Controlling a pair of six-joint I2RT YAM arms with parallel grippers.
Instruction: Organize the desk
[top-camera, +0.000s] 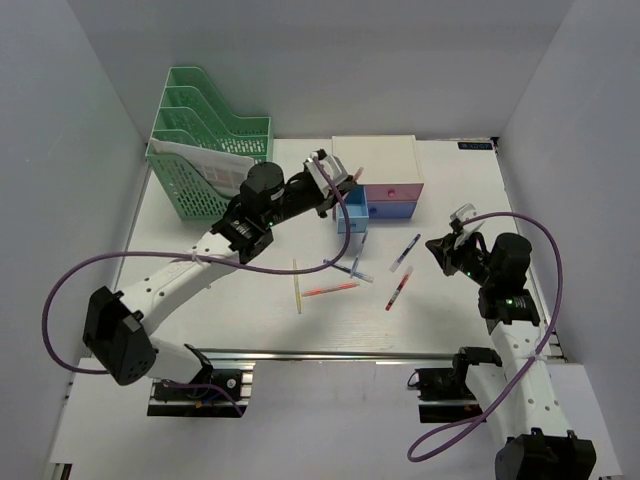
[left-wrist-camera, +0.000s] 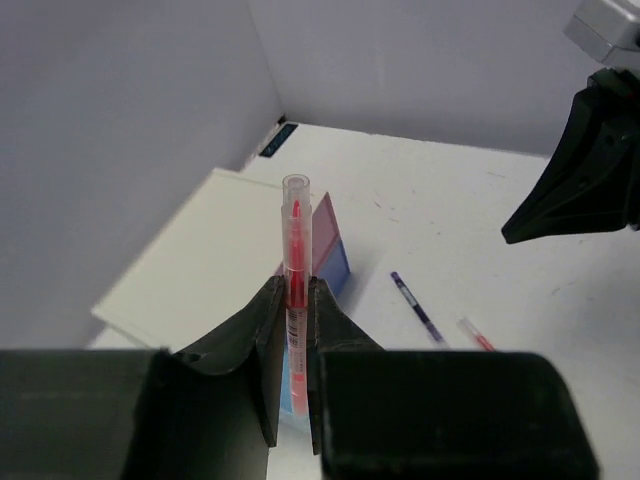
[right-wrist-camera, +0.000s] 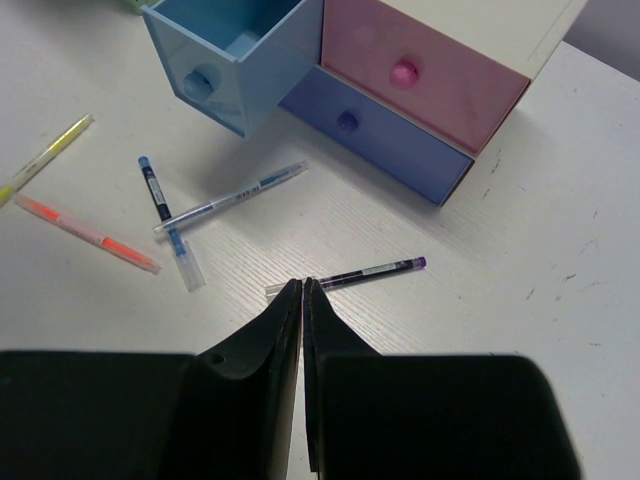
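Overhead, the desk (top-camera: 340, 320) filled the floor of the grey-walled enclosure, with loose pens (top-camera: 330, 289) scattered across its middle. The left gripper (left-wrist-camera: 297, 292) was clamped narrowly on a red pen (left-wrist-camera: 295, 225), which stuck out past the fingertips (clear cap end foremost). It hung by the drawer box (top-camera: 375, 160), near the open blue drawer (right-wrist-camera: 225, 60). The right gripper (right-wrist-camera: 302, 285) had its jaws pressed together on nothing, above the desk just beside a purple pen (right-wrist-camera: 375, 270).
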